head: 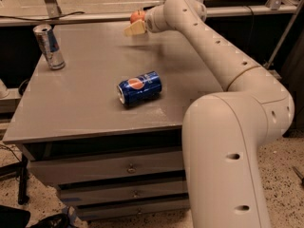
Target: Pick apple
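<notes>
The apple (137, 15) is a small red-orange ball at the far edge of the grey table (85, 108), just left of the arm's wrist. My gripper (135, 26) reaches across the table from the right and sits right at the apple, its cream tip showing just below and in front of the fruit. The gripper covers the apple's lower part. The apple rests on the table.
A blue soda can (139, 87) lies on its side near the table's middle. A slim silver and blue can (49, 46) stands upright at the back left. Drawers sit under the tabletop. The arm's thick lower links (228, 165) fill the right foreground.
</notes>
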You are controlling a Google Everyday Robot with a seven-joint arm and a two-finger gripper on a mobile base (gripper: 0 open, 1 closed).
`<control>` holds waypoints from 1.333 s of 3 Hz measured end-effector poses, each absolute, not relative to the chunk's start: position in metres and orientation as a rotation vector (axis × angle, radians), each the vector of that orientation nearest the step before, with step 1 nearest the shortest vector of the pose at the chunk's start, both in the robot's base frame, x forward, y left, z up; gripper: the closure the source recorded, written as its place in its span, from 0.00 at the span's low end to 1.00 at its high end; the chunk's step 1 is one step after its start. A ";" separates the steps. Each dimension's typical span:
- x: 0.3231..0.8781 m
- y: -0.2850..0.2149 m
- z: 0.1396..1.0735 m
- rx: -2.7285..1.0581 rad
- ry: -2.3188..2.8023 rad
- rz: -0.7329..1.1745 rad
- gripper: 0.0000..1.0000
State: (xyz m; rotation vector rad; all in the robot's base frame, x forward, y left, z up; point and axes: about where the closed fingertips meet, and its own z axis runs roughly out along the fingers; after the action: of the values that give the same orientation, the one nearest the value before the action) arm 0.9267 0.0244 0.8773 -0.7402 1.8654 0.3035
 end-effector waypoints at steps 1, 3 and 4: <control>0.967 0.034 0.854 -0.728 1.888 0.275 0.00; 0.976 0.038 0.849 -0.722 1.882 0.269 0.18; 0.982 0.041 0.848 -0.727 1.861 0.264 0.39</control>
State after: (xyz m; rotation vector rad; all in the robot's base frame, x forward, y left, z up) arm 0.9818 0.0413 0.8485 -0.7267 1.8612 0.2638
